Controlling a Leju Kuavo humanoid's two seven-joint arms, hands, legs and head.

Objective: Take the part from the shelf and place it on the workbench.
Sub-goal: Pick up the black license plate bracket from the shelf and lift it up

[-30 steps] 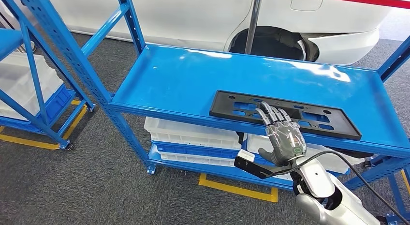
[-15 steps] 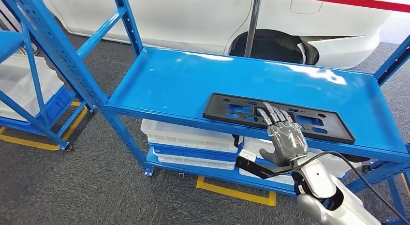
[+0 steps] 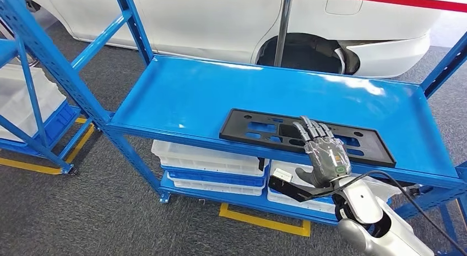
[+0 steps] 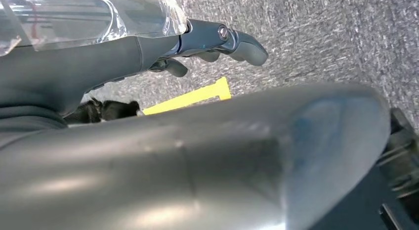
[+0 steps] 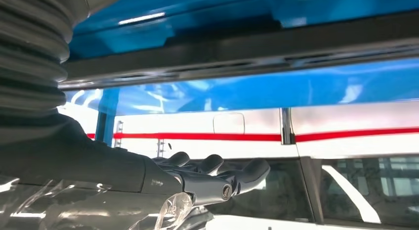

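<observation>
Black part point(image 3: 259, 129) lies flat on shelf point(image 3: 182, 96); right robot hand point(image 3: 325, 154), fingers extended, holding nothing, over its front edge, could nudge it off.

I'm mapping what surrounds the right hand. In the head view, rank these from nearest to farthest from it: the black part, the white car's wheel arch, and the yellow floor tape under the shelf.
1. Black part: on the blue shelf, under the fingers of the right hand.
2. Yellow floor tape: on the carpet, below and left of the hand.
3. Wheel arch: behind the shelf.
</observation>
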